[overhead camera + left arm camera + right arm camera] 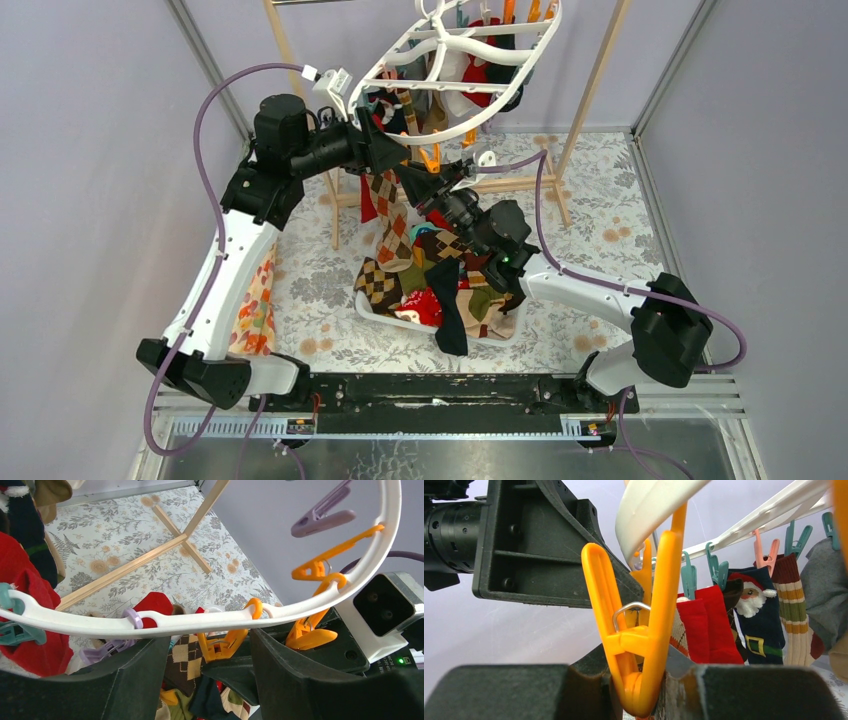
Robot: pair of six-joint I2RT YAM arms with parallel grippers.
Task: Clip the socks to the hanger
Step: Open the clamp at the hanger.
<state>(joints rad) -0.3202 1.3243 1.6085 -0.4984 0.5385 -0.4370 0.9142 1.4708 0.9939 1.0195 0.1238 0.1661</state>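
Observation:
The white oval hanger [470, 60] hangs tilted at the back, with several socks clipped on its far side [754, 615]. Its rim [200, 622] crosses the left wrist view. My left gripper [392, 150] is open just under the rim, its jaws on either side of an orange clip [222, 645]. My right gripper [425, 185] reaches up from below. It is shut on the top of a brown argyle sock [395, 225], which presses against the lower end of that orange clip [639, 645]. The sock hangs down towards the basket.
A white basket [375, 305] in the middle of the floral table holds several loose socks [440, 290]. A light wooden pole frame [590, 90] carries the hanger. Orange floral cloth [255, 310] lies by the left arm. Purple cables loop around both arms.

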